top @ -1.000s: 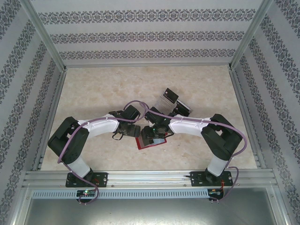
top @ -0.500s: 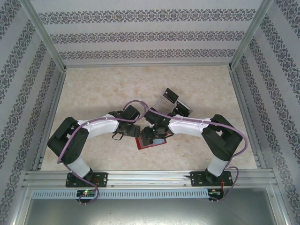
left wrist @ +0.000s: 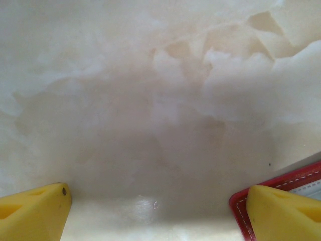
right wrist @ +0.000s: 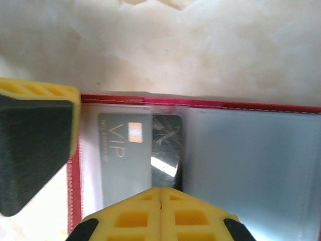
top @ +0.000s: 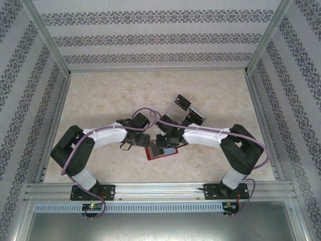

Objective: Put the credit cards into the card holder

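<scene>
The red card holder (right wrist: 200, 103) lies open on the table, its clear pockets facing up. A black credit card (right wrist: 150, 145) marked VIP sits partly inside the left pocket, its right end still uncovered. My right gripper (right wrist: 160, 193) is shut, its joined tips at the card's near edge. My left gripper (left wrist: 155, 211) is open wide; its right finger (left wrist: 281, 213) rests on the holder's red corner (left wrist: 241, 206) and its left finger is on bare table. In the top view both grippers meet over the card holder (top: 152, 153).
A clear plastic rack (top: 180, 106) with dark cards (top: 195, 118) stands just behind the right arm's wrist. Patterned walls and metal rails close in the marble-look table (top: 100, 95). There is free room on the left and at the back.
My right gripper's jaws have closed over the card's near edge, and the right arm has shifted slightly. The left arm and the card holder have stayed put.
</scene>
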